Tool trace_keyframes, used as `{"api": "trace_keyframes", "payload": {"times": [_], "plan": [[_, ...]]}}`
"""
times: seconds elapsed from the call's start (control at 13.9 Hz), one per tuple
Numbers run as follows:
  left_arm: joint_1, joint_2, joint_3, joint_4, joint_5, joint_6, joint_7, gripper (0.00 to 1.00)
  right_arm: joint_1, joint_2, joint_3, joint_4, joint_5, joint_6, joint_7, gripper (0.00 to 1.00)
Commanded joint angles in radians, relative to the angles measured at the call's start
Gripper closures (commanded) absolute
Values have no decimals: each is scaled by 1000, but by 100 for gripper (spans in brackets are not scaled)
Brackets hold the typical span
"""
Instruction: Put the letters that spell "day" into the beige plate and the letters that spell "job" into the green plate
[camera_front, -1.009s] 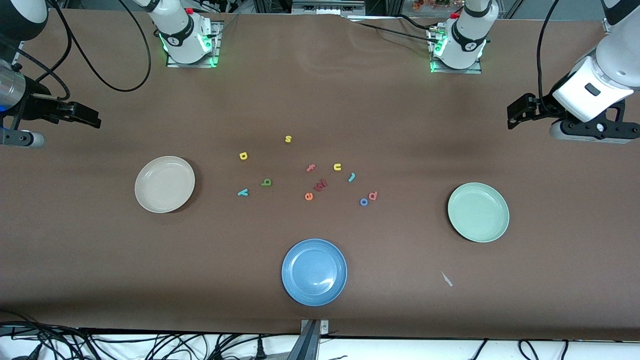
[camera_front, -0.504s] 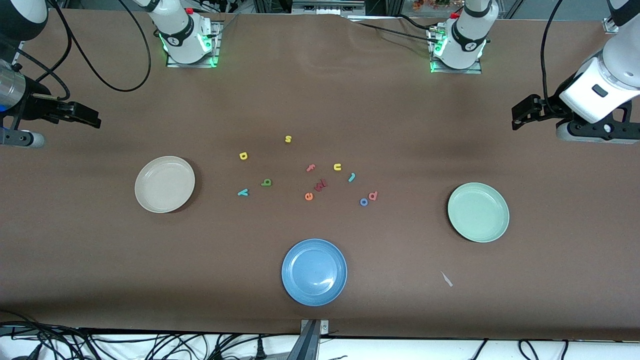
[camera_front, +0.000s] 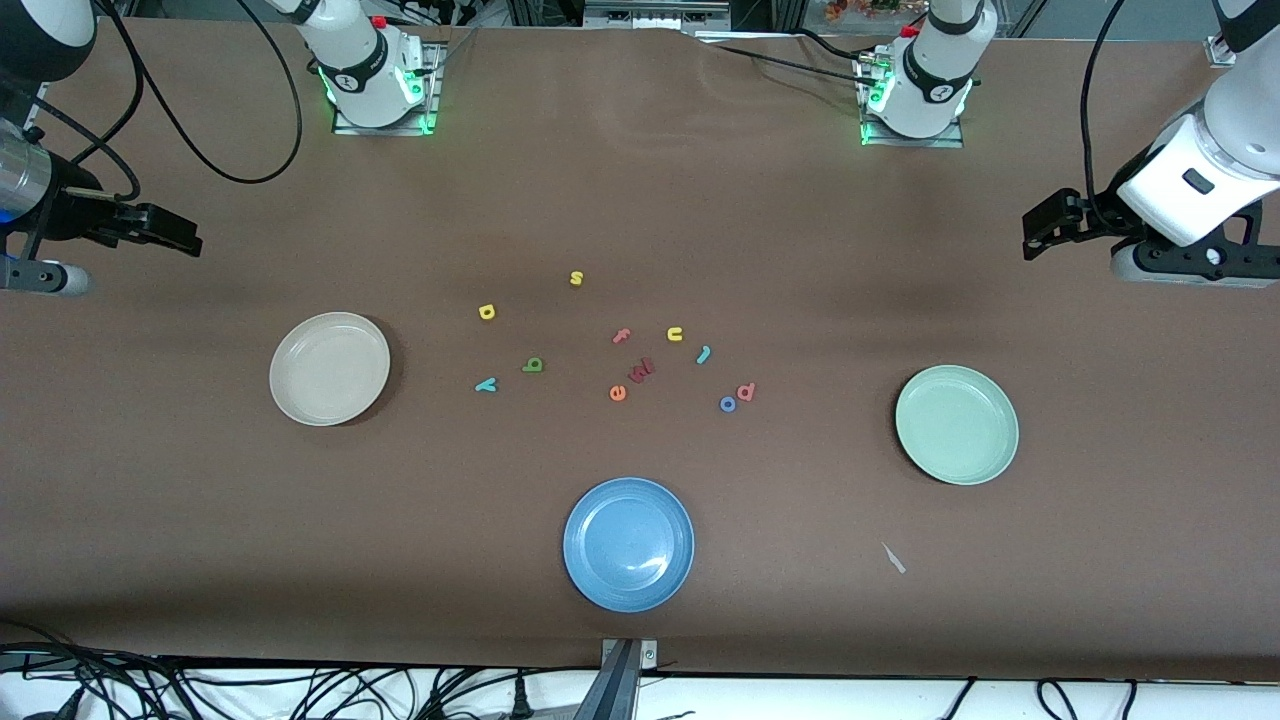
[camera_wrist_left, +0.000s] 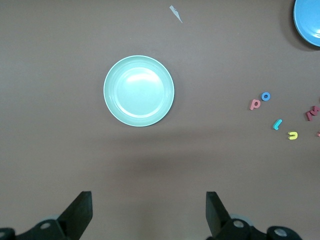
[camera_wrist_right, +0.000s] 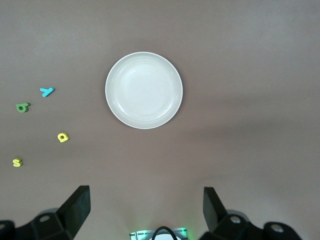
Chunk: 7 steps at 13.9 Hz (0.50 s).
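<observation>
While both claws hang open and empty, the left claw (camera_front: 1040, 228) and right claw (camera_front: 175, 232) over the tabletop's (camera_front: 640, 180) ends, all the letters lie flat mid-tabletop between the beige plate (camera_front: 329, 368) and green plate (camera_front: 957, 424); the teal "y" (camera_front: 486, 384) has its tail toward the beige plate, and the teal "j" (camera_front: 704, 353) slants.

Beige plate (camera_front: 329, 368), mint-green plate (camera_front: 957, 424)

Two white, glossy arm columns with black joint bands, mounted on square metal base plates (camera_front: 380, 122) lit green at the edges; red button tops beside each column. Black cables (camera_front: 200, 130) looping from the bases across brown tabletop. Left gripper (camera_front: 1050, 222): black angular fingers under a white wrist housing with grey camera bar. Right gripper (camera_front: 165, 232): black fingers, silver cylindrical wrist.
</observation>
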Motion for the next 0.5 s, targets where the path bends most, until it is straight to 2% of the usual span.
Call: {"api": "trace_keyframes", "payload": {"times": [0.0,0.43], "plan": [[8,2,-7,22,-26,-22,8,0,-3,1,-2,11,12,-15,-19,0],[2,8,-10,22,-25,-13,8,0,-3,1,-2,10,12,-15,-19,0]]}}
